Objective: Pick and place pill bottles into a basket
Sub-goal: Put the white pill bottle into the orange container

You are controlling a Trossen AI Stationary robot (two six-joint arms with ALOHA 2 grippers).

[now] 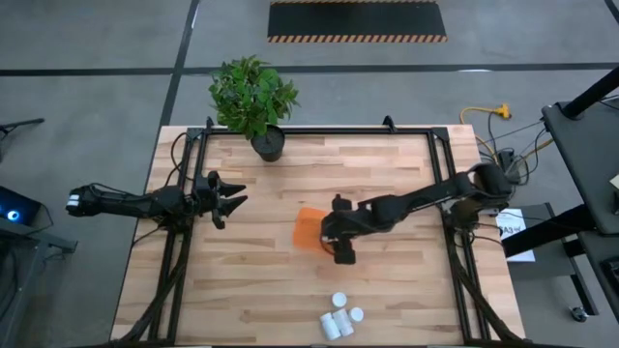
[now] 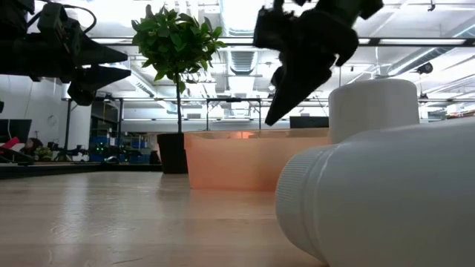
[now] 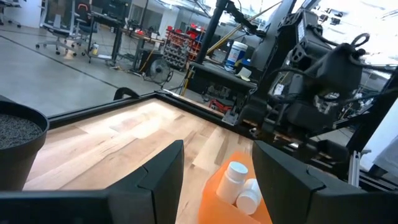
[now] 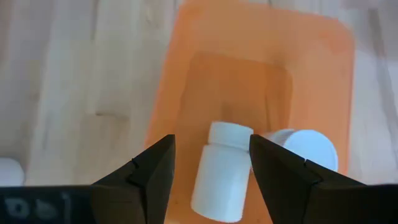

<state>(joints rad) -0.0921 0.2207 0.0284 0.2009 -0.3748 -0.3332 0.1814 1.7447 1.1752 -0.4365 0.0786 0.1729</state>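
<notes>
The orange basket [image 1: 306,228] stands at the table's middle. In the right wrist view the basket [image 4: 205,81] holds two white pill bottles: one [image 4: 219,174] lies on its side and the other [image 4: 305,146] is beside it. My right gripper [image 1: 338,242] hovers over the basket's right side. It is open, with its fingers [image 4: 211,142] on either side of the lying bottle but above it. My left gripper [image 1: 230,200] is open and empty, above the table's left part. More bottles [image 1: 340,317] sit in a cluster near the table's near edge.
A black pot with a green plant [image 1: 267,143] stands at the table's far edge, left of centre. In the low view a lying bottle [image 2: 386,193] and an upright one [image 2: 371,104] fill the foreground. Bare wood lies between the basket and the near cluster.
</notes>
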